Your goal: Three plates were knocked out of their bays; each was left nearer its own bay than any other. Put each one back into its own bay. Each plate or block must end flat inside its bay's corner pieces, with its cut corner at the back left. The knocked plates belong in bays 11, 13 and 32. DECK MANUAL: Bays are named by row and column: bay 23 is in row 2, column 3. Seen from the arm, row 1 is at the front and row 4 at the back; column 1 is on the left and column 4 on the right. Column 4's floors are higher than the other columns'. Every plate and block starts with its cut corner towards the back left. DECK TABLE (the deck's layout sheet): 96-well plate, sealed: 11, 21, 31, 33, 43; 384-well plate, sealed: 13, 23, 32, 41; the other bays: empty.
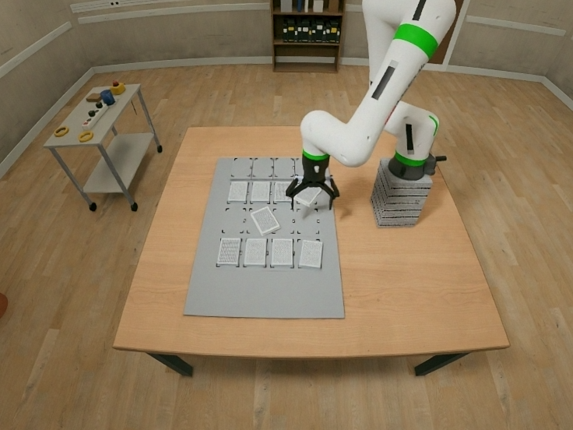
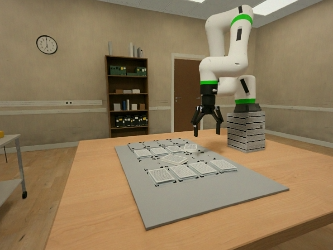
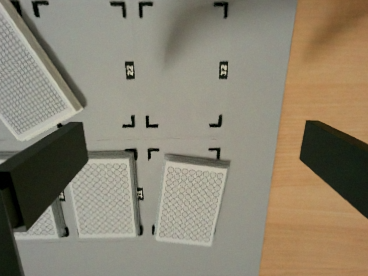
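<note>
My gripper (image 1: 311,208) (image 2: 206,134) (image 3: 194,141) is open and empty, high above the row 1 side of the deck. The bay 11 plate (image 1: 310,254) (image 2: 223,165) (image 3: 191,202) is slightly turned and shifted, covering one corner piece; it shows low between the fingers in the wrist view. The bay 32 plate (image 1: 265,220) (image 2: 174,159) (image 3: 30,75) lies strongly turned across its bay. The bay 13 plate (image 1: 307,196) (image 2: 190,147) lies turned at its bay, partly behind the gripper in the top view, and is outside the wrist view.
The grey deck (image 1: 263,296) (image 2: 188,204) (image 3: 245,210) lies on the wooden table (image 1: 398,296). A neighbouring plate (image 1: 282,252) (image 3: 105,197) sits in bay 21. Other plates stand in columns 1 and 3. The arm's pedestal (image 1: 400,199) (image 2: 245,132) stands beside the deck.
</note>
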Available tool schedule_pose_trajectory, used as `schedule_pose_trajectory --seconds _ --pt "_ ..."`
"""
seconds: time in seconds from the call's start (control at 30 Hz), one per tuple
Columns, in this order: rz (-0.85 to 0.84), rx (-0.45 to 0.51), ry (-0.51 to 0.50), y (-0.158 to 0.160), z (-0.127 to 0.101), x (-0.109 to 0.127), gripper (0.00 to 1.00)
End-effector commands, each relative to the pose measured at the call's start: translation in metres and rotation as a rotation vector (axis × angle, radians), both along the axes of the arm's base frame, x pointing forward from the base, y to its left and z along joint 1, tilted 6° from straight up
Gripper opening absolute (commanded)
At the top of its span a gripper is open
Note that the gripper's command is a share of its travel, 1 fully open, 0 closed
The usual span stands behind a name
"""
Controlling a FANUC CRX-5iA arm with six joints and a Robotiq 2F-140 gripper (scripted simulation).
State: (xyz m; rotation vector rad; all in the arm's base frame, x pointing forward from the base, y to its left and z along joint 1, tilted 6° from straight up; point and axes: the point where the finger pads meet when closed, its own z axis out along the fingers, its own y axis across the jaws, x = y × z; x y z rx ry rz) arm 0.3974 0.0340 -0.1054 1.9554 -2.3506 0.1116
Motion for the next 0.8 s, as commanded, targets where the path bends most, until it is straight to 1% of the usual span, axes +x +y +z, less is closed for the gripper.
schedule_pose_trajectory --seconds 0.0,0.2,0.27,0.77 --pt "0.001 0.001 -0.002 -0.016 0.002 -0.002 1.0" --pt "0.001 0.001 -0.002 -0.039 0.005 -0.006 1.0" --pt "0.001 0.001 -0.002 -0.039 0.005 -0.006 1.0" --pt "0.001 0.001 -0.002 -0.098 0.012 -0.017 1.0"
